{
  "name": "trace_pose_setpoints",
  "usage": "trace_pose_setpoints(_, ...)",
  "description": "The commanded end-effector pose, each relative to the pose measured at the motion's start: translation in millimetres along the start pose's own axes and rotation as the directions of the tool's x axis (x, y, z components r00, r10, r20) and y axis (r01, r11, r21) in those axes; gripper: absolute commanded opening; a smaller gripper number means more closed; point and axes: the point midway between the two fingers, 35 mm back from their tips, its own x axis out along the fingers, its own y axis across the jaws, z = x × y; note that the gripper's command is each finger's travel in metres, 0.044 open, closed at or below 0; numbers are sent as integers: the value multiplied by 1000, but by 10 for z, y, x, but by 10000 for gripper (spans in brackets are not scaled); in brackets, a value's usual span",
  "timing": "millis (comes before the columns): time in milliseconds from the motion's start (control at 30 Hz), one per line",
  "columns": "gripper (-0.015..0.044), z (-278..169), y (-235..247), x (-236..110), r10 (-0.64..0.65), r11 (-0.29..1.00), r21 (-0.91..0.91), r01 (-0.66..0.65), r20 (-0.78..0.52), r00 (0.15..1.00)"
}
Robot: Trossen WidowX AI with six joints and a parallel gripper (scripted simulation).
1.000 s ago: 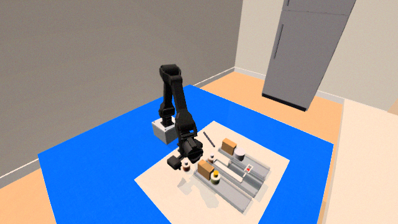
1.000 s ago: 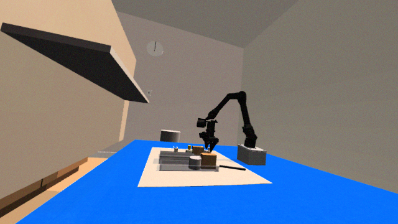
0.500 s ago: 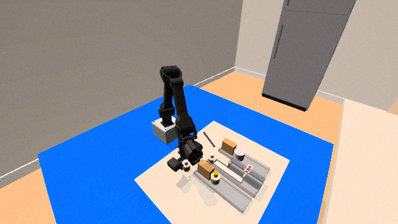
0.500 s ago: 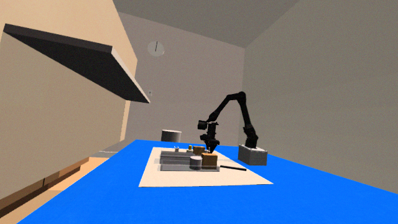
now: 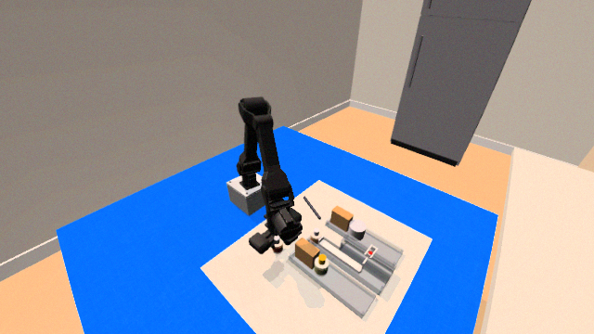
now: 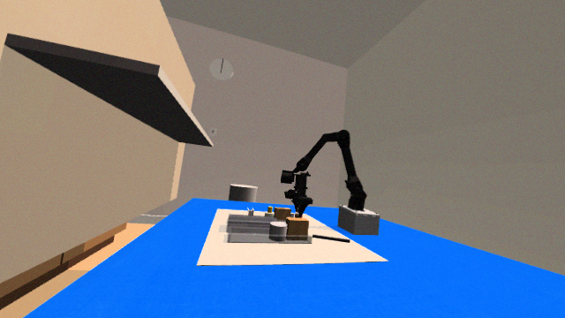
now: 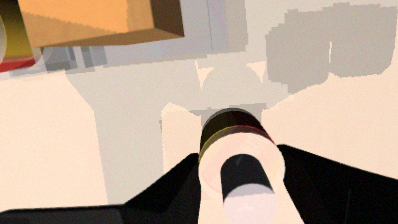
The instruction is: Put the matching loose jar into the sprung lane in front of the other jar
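At the left of the mat [image 5: 260, 297] in the top view, your gripper [image 5: 275, 236] has its fingers clamped on the loose jar [image 7: 240, 155], which stands on the bench just outside the lanes. Lift it straight and keep it upright. To its right sits the pusher [image 5: 306, 252] with the lane jar [image 5: 321, 264] in front. Judging by the bands, check the colours match before you commit. Then approach from the lane's front end at upper left and press back slowly.
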Motion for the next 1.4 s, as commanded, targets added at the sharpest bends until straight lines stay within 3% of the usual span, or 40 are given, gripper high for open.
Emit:
trace_pose_setpoints(0, 0, 91, -42, -324, -12, 1000, 0, 12, 24, 1000)
trace_pose_setpoints(333, 0, 49, -29, -985, -13, 1000, 0, 13, 24, 1000)
trace_pose_setpoints(567, 0, 81, 38, -956, -12, 1000, 1, 12, 25, 1000)
trace_pose_setpoints(1367, 0, 306, 1189, -484, 1, 1000, 6, -1, 27, 1000)
